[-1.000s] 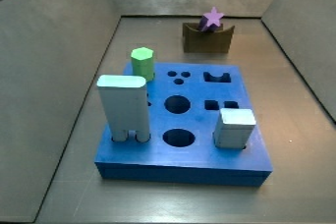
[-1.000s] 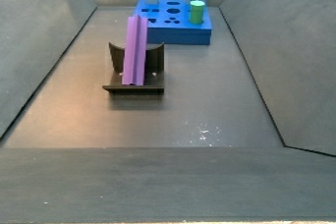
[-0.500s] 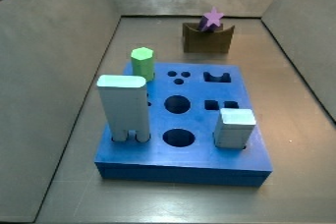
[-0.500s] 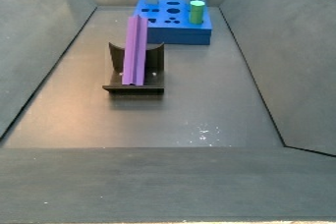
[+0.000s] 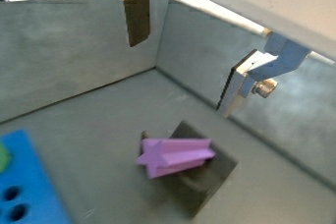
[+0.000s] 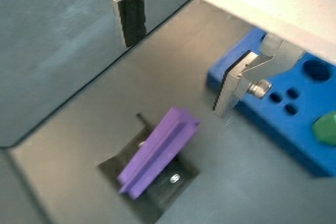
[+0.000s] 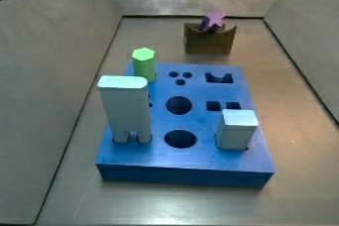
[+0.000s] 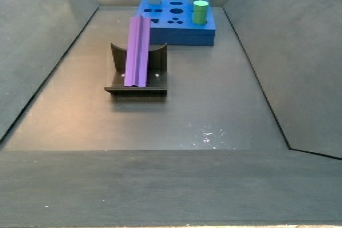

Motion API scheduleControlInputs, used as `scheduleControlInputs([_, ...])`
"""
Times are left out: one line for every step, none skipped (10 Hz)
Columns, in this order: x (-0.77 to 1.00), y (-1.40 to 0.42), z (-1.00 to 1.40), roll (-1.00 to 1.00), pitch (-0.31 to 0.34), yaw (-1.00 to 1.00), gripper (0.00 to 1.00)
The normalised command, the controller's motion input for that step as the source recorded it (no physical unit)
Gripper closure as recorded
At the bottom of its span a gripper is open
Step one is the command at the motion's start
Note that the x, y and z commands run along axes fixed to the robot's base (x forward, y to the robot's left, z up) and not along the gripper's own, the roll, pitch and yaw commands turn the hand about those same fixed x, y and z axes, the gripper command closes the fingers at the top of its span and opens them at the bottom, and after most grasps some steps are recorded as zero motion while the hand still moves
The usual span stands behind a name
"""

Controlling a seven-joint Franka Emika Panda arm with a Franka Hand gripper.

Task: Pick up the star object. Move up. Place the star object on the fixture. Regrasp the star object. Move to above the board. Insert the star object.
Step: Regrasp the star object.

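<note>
Above the fixture (image 5: 197, 174), in a wrist view, the pincer (image 5: 197, 46) hangs spread wide and holds nothing; its two silver fingers (image 5: 137, 17) stand well apart. One star object (image 5: 178, 154) lies in the notch of the fixture, so I judge that picking up, moving up and placing are done, while the regrasp, the move over the board (image 5: 24, 184) and the insertion are left.

From another wrist view, the same single purple star object (image 6: 157, 151) rests on the fixture (image 6: 147, 174), with the pincer (image 6: 184, 41) empty above it and the board (image 6: 292, 100) just beside.

On the counter (image 7: 79, 91), a side view shows one board (image 7: 185, 136), one green hexagonal peg (image 7: 143, 63), two pale blocks, one fixture (image 7: 208, 38).

Along the fixture (image 8: 136, 77), a side view shows the star object (image 8: 135, 47); the pincer is not visible.
</note>
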Motion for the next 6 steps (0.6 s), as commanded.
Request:
scheduleControlInputs([0.03, -0.02, -0.01, 1.0, 0.013, 0.03, 0.0])
scheduleControlInputs([0.04, -0.02, 0.0, 1.0, 0.025, 0.03, 0.0])
scheduleControlInputs([0.05, -0.03, 0.0, 1.0, 0.039, 0.04, 0.0])
scheduleControlInputs([0.06, -0.03, 0.0, 1.0, 0.057, 0.04, 0.0])
scheduleControlInputs([0.08, -0.04, -0.01, 1.0, 0.087, 0.05, 0.0])
scheduleControlInputs([0.09, -0.04, -0.01, 1.0, 0.117, 0.07, 0.0])
